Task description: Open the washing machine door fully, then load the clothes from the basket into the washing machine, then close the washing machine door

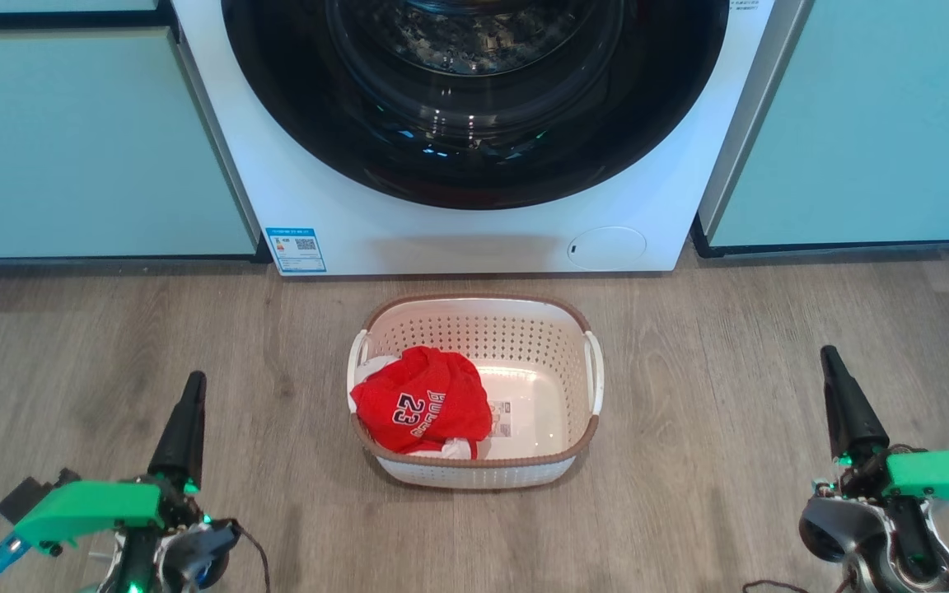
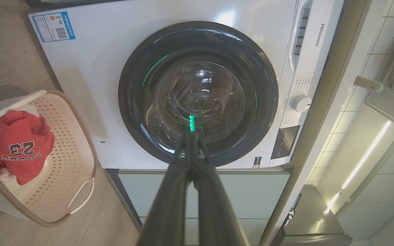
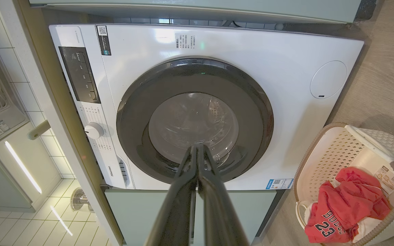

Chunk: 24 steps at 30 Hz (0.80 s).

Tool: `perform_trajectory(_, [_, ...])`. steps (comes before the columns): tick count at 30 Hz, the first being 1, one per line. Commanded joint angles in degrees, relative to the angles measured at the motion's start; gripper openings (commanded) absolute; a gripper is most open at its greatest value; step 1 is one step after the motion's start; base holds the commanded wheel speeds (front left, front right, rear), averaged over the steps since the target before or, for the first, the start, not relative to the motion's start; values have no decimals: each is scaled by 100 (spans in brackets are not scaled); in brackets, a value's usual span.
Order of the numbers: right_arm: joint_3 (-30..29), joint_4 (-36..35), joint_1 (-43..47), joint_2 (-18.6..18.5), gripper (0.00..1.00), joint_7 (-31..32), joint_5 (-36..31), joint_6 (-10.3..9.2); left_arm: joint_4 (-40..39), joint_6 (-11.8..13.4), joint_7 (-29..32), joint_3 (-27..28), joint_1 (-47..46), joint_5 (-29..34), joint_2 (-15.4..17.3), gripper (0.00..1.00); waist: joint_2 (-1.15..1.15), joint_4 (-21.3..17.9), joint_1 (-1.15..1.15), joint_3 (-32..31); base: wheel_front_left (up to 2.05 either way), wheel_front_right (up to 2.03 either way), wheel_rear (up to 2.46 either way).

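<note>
Left gripper (image 1: 193, 387) and right gripper (image 1: 830, 358): fingers pressed together, empty, flanking the basket (image 1: 474, 301), well apart from it. Clothes (image 1: 421, 401) heaped in the basket's near-left corner. Basket on the floor (image 1: 112, 346) just before the washing machine (image 1: 343, 218), handy for loading. Farthest, washing machine door (image 1: 474, 183) closed flush; opening likely first.

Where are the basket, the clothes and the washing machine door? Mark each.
the basket (image 1: 474, 333): head view, perforated far wall.
the clothes (image 1: 425, 395): head view, red jersey fabric.
the washing machine door (image 1: 474, 185): head view, lower black rim.
</note>
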Motion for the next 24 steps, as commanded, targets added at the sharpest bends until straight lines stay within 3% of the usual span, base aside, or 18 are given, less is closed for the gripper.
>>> perform_trajectory(1, [103,-187,-297,-18,0,33,-16,0,-171,-11,43,184,-282,12,53,0,0,0,0,0,0,0,0])
perform_trajectory(12, [0,-1,-1,0,0,-2,-1,0,-1,0,-2,1,-1,1,0,0,0,0,0,0,0,0,0])
perform_trajectory(13, [9,56,13,3,100,-6,-1,1,55,0,-12,-4,10,2,-6,100,0,0,0,0,0,0,0])
perform_trajectory(15, [39,309,234,47,100,-131,-80,1,313,-1,-136,-9,263,108,-44,100,0,-16,0,-31,0,0,0])
perform_trajectory(24, [-45,228,229,43,100,-266,-293,1,207,-1,-269,50,284,268,-38,100,0,-30,0,-62,0,0,0])
